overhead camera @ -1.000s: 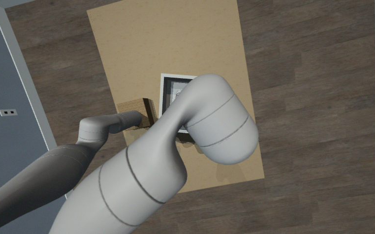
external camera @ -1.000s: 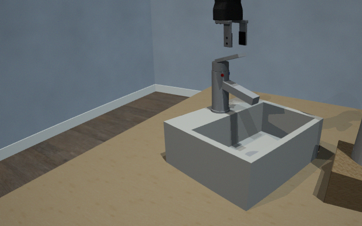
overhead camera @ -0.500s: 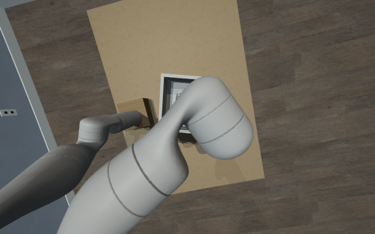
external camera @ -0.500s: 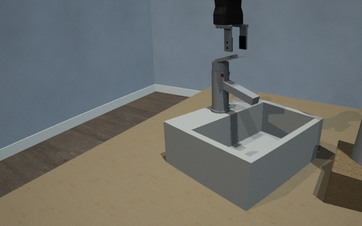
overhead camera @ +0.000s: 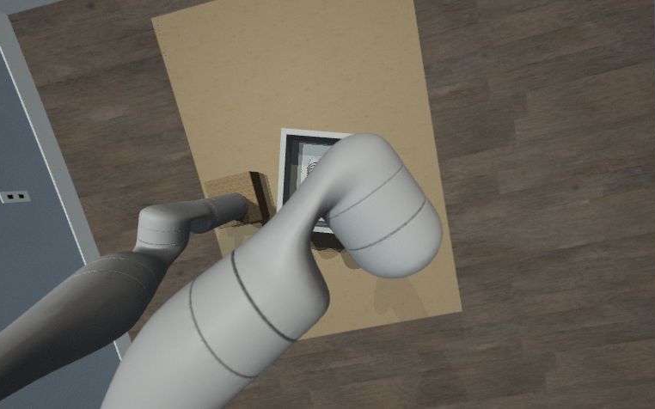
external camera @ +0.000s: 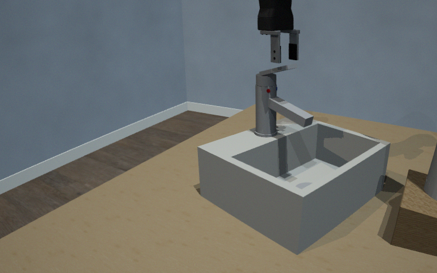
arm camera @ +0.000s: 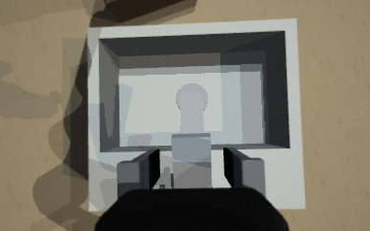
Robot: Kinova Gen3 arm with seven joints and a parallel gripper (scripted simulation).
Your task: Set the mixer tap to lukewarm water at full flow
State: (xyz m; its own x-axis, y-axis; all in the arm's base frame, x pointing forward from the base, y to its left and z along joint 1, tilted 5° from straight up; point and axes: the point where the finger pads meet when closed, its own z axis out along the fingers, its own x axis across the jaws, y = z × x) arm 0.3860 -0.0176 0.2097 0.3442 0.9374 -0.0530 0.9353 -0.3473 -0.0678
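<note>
A grey mixer tap (external camera: 265, 105) stands on the rim of a grey square sink (external camera: 293, 179). Its flat lever (external camera: 277, 70) lies low on top of the tap body and points out over the spout (external camera: 291, 111). A red dot (external camera: 268, 90) marks the tap's left side and a blue dot (external camera: 276, 89) its right side. My gripper (external camera: 284, 59) hangs open and empty a little above the lever, fingers pointing down. In the wrist view the open gripper (arm camera: 191, 167) straddles the lever (arm camera: 190, 151) from above, over the sink basin (arm camera: 193, 90).
My arm's wooden base block (external camera: 426, 217) stands on the tan table right of the sink. In the overhead view the arm (overhead camera: 289, 244) hides most of the sink (overhead camera: 302, 167). Dark wood floor and blue-grey walls surround the table.
</note>
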